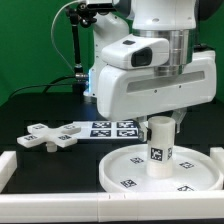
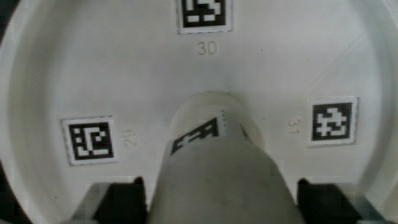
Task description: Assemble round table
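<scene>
Round table part-built. Rimmed disc lies rim-up at the front, toward the exterior view's right. Cylinder leg stands upright at its centre socket, among the tags. Gripper is clamped narrow on the leg from above, fingers flanking it. Cannot tell if the leg is fully seated. Cross-shaped foot lies loose beside the marker board, well apart from the leg. Fitting it looks like the remaining step.

Exterior view: off-arm, slightly raised, faces white robot arm head-on, mid distance.
Wrist view: very close, looks down along white plastic cylinder leg onto large white rimmed plastic disc.
Shared: leg, disc.
</scene>
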Available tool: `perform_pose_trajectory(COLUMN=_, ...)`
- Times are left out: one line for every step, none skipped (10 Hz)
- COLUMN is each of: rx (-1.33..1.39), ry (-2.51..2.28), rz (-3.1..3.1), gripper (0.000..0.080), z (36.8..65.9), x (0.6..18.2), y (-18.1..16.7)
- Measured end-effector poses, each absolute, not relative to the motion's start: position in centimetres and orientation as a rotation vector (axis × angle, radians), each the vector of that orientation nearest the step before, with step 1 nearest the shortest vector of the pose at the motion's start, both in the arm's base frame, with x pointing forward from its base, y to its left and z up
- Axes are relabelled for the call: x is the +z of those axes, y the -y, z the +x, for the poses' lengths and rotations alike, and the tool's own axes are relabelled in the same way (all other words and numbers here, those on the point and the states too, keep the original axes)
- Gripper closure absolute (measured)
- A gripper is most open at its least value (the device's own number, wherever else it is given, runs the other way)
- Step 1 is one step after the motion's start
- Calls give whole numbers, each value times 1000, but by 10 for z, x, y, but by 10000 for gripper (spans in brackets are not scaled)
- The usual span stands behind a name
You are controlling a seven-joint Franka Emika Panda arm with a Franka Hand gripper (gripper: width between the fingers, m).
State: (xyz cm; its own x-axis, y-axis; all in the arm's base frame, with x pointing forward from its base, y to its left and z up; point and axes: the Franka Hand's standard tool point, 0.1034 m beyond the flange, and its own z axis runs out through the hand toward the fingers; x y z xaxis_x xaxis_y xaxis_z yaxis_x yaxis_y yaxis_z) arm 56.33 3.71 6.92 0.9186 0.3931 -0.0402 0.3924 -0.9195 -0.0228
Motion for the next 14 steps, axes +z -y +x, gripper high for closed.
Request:
perform_pose_trajectory(rx=69, ry=495, rz=-3083, gripper=390, z=563, x=69, y=-37)
perform_pose_trajectory(rx=70, ry=408, rz=-3095, gripper=390, z=563, x=69, y=-37)
perform_pose_trajectory(rx=71, ry=315, rz=-3102, gripper=390, z=563, x=69, y=-37)
perform_pose_trajectory(rx=73, ry=212, rz=-3109, gripper=390, z=563, x=69, y=-37)
perform_pose_trajectory(rx=73, ry=143, rz=-3110, gripper=390, z=563, x=69, y=-38)
perform_pose_trajectory(rx=73, ry=-45, rz=-3102, gripper=390, z=563, x=69, y=-37)
perform_pose_trajectory(rx=76, ry=-152, rz=-3088, gripper=390, z=562, x=68, y=-37)
perform_pose_trajectory(rx=82, ry=-330, rz=-3062, gripper=390, z=561, x=68, y=-38)
perform_pose_trajectory(rx=88, ry=-476, rz=-3033, gripper=390, z=560, x=68, y=-38)
perform_pose_trajectory(rx=93, ry=-609, rz=-3010, gripper=390, z=560, x=68, y=-39)
perform_pose_trajectory(rx=97, ry=-706, rz=-2990, gripper=390, z=560, x=68, y=-40)
perform_pose_trajectory(rx=102, ry=-794, rz=-2964, gripper=390, z=560, x=68, y=-40)
perform_pose_trajectory(rx=103, ry=-813, rz=-2959, gripper=390, z=560, x=68, y=-41)
perform_pose_trajectory(rx=107, ry=-885, rz=-2936, gripper=390, z=560, x=68, y=-41)
